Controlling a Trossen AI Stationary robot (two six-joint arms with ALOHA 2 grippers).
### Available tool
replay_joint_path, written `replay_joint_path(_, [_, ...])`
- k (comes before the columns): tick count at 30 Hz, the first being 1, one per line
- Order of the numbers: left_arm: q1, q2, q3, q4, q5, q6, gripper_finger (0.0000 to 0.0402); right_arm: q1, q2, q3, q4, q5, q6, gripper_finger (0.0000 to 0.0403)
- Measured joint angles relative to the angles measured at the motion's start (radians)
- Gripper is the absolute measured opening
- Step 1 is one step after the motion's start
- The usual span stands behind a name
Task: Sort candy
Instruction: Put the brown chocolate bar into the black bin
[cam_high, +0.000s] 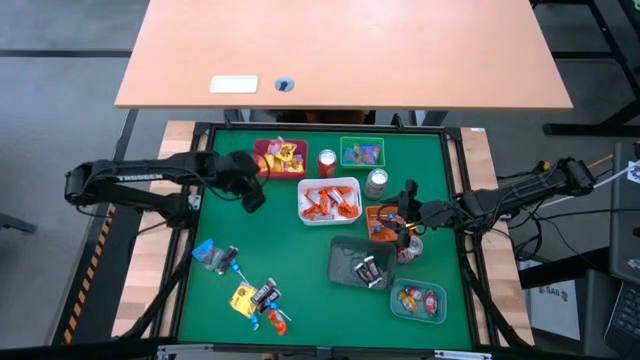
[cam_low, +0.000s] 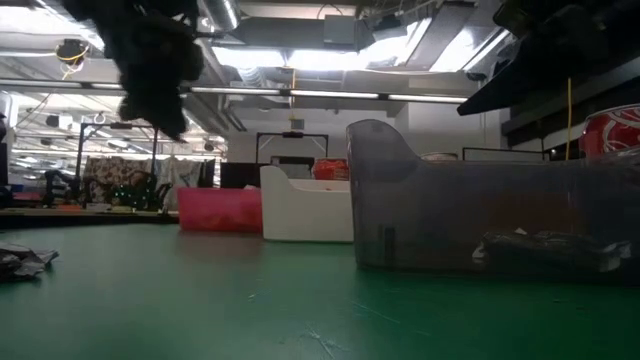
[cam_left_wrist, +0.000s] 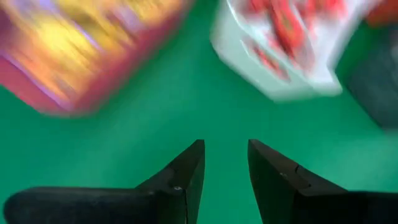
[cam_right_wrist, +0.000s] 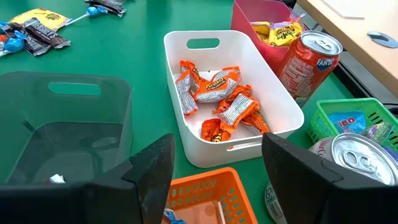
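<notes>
Left gripper (cam_high: 254, 199) hovered upper-left, empty, fingers narrowly parted; should widen before reaching lower-left loose candy (cam_high: 255, 297). Right gripper (cam_high: 404, 232) gaped wide, empty, centre-right.

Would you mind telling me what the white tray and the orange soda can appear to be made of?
White tray: probably moulded plastic, smooth with a soft sheen, rounded corners and a handle slot. Orange soda can: apparently aluminium, with a shiny silver lid, pull tab and printed side.
</notes>
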Motion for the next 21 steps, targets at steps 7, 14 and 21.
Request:
replay_joint_path(7, [-0.147, 0.010, 0.000, -0.144, 0.199, -0.196, 0.0125, 0.000, 0.000, 0.000, 0.000, -0.001, 0.000, 0.0241])
replay_joint_path(14, [-0.306, 0.011, 0.000, -0.189, 0.205, -0.379, 0.0166, 0.000, 0.000, 0.000, 0.000, -0.011, 0.000, 0.0241])
replay_joint_path(21, [-0.443, 0.017, 0.000, -0.197, 0.119, -0.548, 0.0186, 0.000, 0.000, 0.000, 0.000, -0.011, 0.000, 0.0241])
